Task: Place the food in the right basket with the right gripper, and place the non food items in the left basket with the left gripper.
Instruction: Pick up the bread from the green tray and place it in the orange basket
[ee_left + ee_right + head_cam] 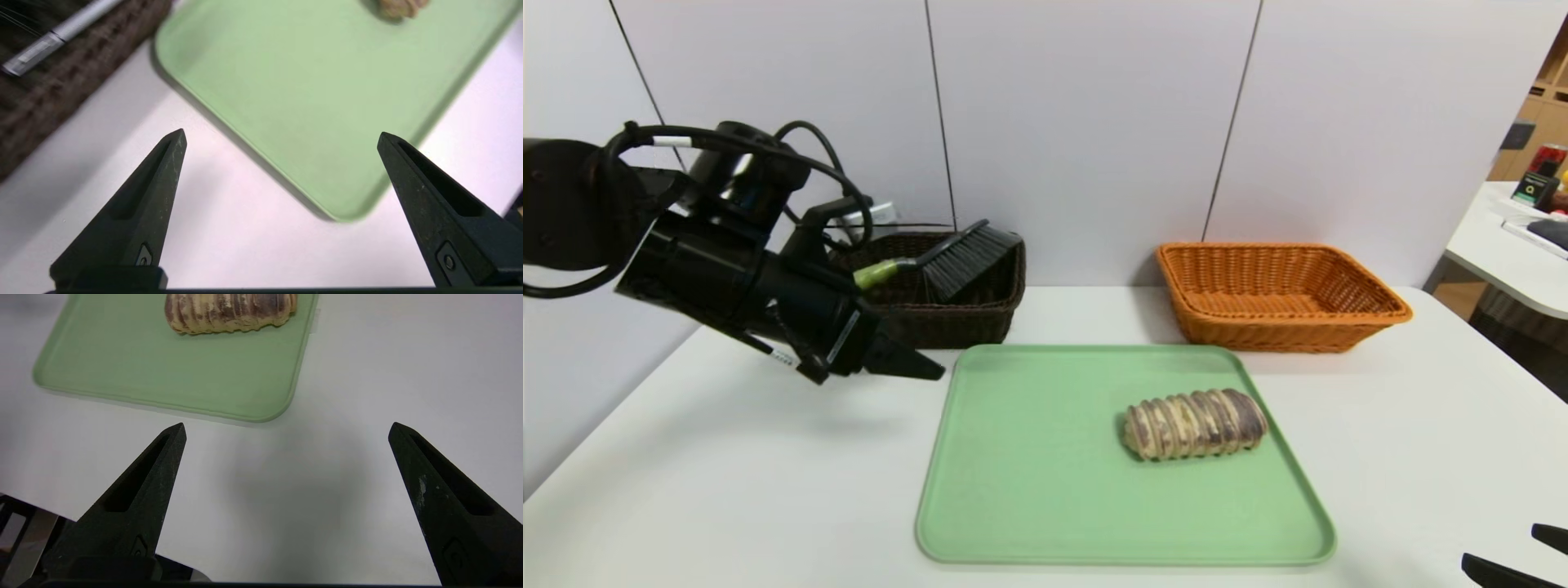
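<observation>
The striped bread roll point(1195, 424) lies on the right half of the green tray point(1029, 490); its near side shows in the right wrist view point(231, 312). The brush point(947, 257), green handle and black bristles, leans in the dark brown left basket point(964, 314). A slim white pen point(57, 34) lies in that basket too. My left gripper point(919, 367) hovers open and empty in front of the dark basket, beside the tray's far left corner. The orange right basket point(1278, 294) stands empty at the back right. At the table's near right corner my right gripper point(1515, 555) stays open and empty.
The white table point(727, 474) carries the tray in the middle and both baskets along the back wall. A second white table with small items point(1535, 212) stands off to the far right.
</observation>
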{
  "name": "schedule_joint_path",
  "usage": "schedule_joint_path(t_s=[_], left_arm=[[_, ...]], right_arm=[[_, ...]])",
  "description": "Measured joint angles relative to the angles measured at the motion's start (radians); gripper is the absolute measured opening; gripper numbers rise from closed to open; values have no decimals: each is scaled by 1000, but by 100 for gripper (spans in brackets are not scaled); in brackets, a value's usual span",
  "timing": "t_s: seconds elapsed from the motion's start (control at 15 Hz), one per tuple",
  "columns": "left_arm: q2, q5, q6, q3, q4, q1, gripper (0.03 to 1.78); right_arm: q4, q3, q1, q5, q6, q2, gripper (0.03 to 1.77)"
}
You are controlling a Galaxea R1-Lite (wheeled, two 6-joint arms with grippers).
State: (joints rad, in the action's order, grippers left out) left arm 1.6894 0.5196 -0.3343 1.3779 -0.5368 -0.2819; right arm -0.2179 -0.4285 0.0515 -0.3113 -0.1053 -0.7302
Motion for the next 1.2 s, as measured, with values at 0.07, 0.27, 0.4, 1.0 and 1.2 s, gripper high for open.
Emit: schedule_joint_path(t_s=[0.07,0.27,0.4,1.0,1.2], left_arm=[[-42,27,0,-61,15,-6,166],[-136,56,-6,-214,76,-43,167],[-176,58,-8,-295,129,-78,168],[-225,58,-16,-412,258,-164,169],[-217,56,-23,-411,258,-166,169]], right_arm=[[0,-8,0,-10,2,-7,171],[0,-36,6,-24,35,-43,171],[0,-65,8,-39,73,-86,171],[136,-223,49,-142,240,-416,171],[198,-295,81,-196,301,-566,171]])
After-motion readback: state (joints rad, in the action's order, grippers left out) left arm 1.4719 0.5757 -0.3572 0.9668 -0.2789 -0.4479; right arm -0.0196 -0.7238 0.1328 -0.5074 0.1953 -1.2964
